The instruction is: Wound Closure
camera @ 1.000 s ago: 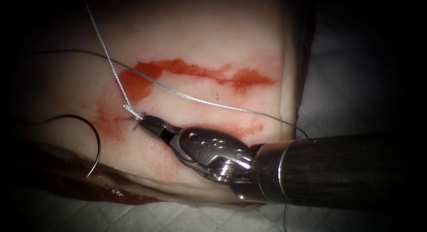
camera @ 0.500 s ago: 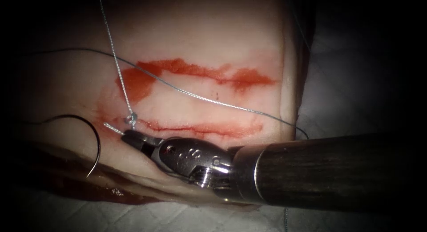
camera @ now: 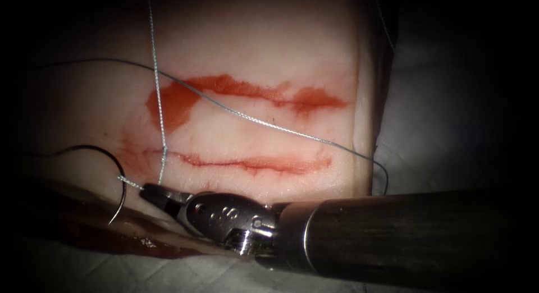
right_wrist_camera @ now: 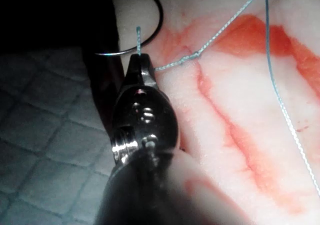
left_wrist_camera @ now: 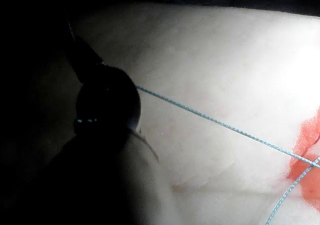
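Cloth [camera: 168, 270], pale and quilted, nearest, under the front edge of the tissue [camera: 252, 35]. Just behind it, lying along that front edge and covering part of it, the right tool [camera: 149, 191], in from the right side, jaws clamped together on a short end of the thread [camera: 159, 102], with a stub poking out past the tips in the right wrist view. Beside those tips, at the front left corner of the tissue, the needle [camera: 90, 147]: on the surface and not in the tissue, held by neither tool, point toward the front edge, crossed by the short thread end. Farther in, a small knot [camera: 164, 151] at the left end of the cut [camera: 252, 163]. From the knot, one strand straight up toward the far edge; a second, long strand slanting across the tissue from the left side to the right edge and over it. Beyond the cut, a broad smear of red fluid [camera: 185, 96], crossed by both strands. In the left wrist view, the left tool [left_wrist_camera: 87, 60], dark against the tissue and hiding where a strand ends behind it; cannot tell what it holds.
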